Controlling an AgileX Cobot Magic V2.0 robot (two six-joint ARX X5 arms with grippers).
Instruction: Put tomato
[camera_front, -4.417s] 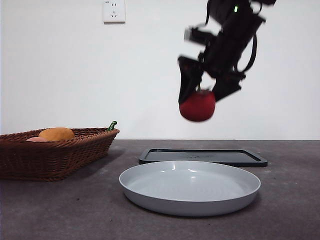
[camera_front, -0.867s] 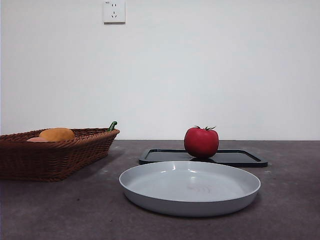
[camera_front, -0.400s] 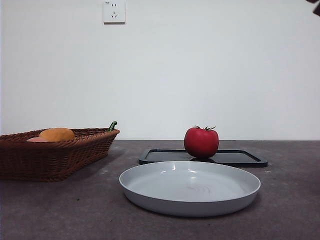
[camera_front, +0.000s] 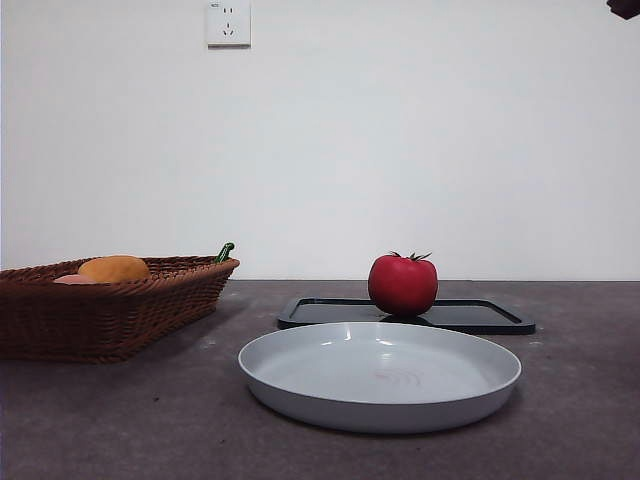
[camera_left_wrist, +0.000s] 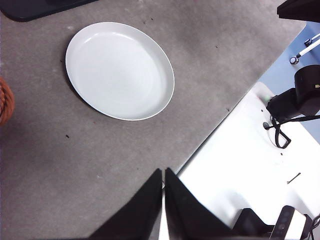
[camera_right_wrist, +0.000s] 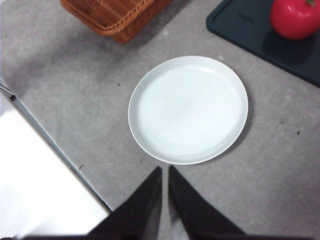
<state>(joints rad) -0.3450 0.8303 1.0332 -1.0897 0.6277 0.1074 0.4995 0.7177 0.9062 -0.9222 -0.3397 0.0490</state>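
The red tomato (camera_front: 403, 285) with its green leaf-crown stands upright on the black tray (camera_front: 490, 316) behind the plate; the right wrist view also shows the tomato (camera_right_wrist: 295, 18) on the tray (camera_right_wrist: 245, 25). Nothing holds it. My right gripper (camera_right_wrist: 164, 172) is shut and empty, high above the table's near edge, well away from the tomato. My left gripper (camera_left_wrist: 163, 175) is also shut and empty, high over the table's edge. Only a black tip of an arm (camera_front: 624, 8) shows in the front view's top right corner.
A pale grey plate (camera_front: 300, 390) lies empty at the table's middle, in front of the tray. A brown wicker basket (camera_front: 120, 310) at the left holds an orange fruit (camera_front: 113, 268) and a pale pink fruit (camera_front: 72, 279).
The gripper that carried the tomato above the tray has let it go on the tray and withdrawn upward out of the front view. Since one second ago the black tip top right has only shifted slightly.
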